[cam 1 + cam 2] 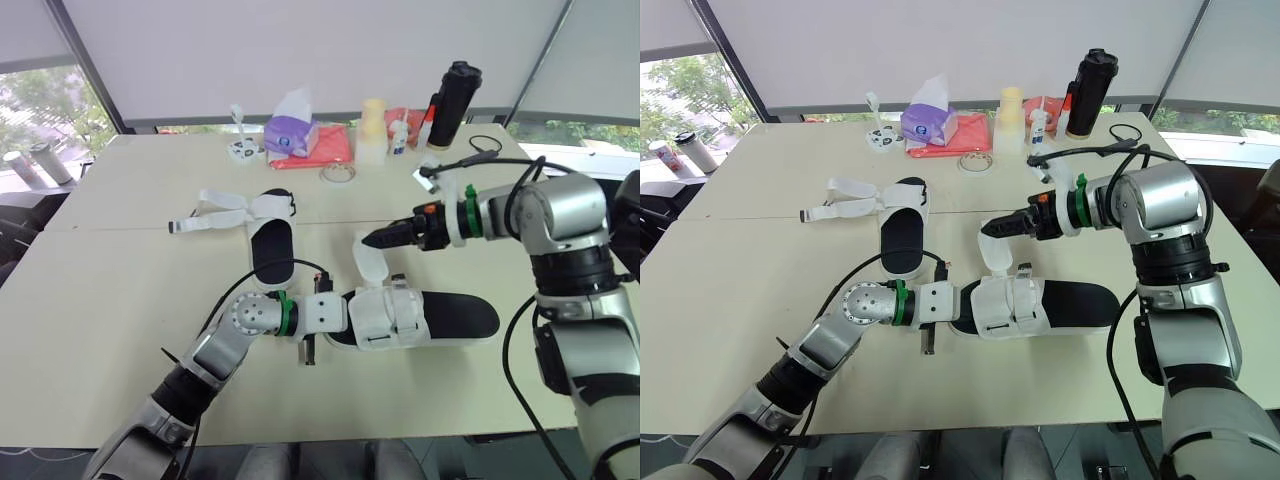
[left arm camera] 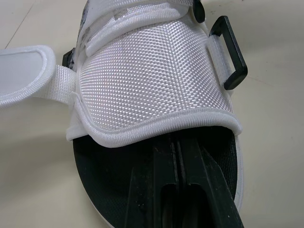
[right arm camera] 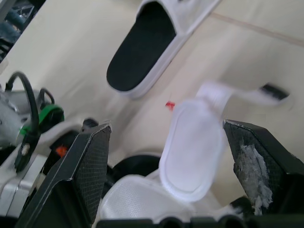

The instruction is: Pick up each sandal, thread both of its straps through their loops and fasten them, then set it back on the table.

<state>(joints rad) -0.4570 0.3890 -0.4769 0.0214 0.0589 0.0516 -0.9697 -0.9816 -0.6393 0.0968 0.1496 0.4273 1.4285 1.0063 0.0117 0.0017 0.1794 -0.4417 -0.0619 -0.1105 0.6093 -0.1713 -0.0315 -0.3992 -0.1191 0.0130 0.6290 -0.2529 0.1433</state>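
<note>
Fingers of my left gripper (image 2: 181, 142) lie clenched together inside the toe opening of the white woven sandal with a black sole (image 1: 445, 318), which rests on the pale bench (image 1: 110, 300) in front of me. Its loose white strap (image 1: 368, 262) stands up between the spread, released fingers of my right gripper (image 1: 371, 241), touching neither.

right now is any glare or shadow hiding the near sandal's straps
Left eye view: soft daylight from the windows, no glare on the near sandal. Left wrist view: the insole is dark under the upper. Right wrist view: the loose strap is evenly lit.
</note>
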